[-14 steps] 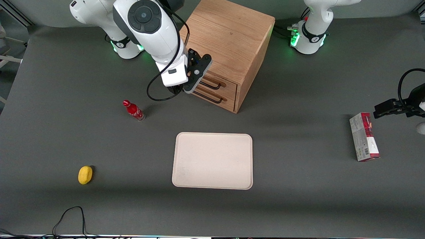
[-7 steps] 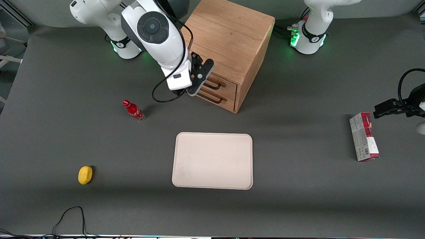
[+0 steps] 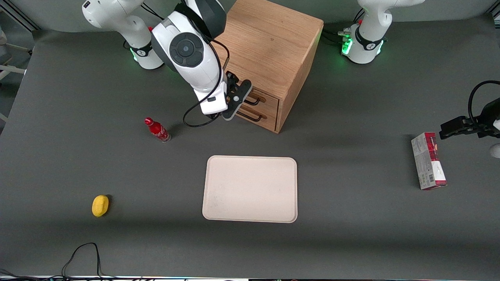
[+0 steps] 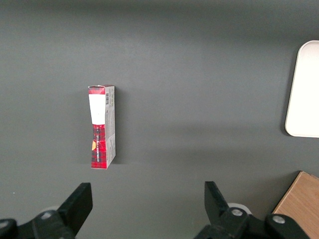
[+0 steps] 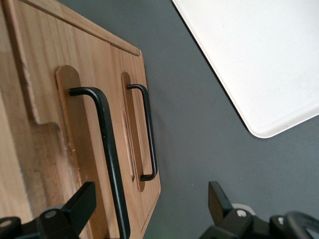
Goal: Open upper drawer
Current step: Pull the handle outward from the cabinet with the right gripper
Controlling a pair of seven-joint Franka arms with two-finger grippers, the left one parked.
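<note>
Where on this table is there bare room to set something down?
The tray is bare, and so is the mat between the lemon and tray, and between the tray and carton. It is crowded in front of the upper drawer, where the open gripper hovers.

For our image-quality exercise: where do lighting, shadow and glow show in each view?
Front view: soft shadows fall on the table beside the cabinet; green glow marks the arm bases; the pincer sits in front of the upper drawer. Right wrist view: even light, handle crisp, open pincer fingers blurrier.
</note>
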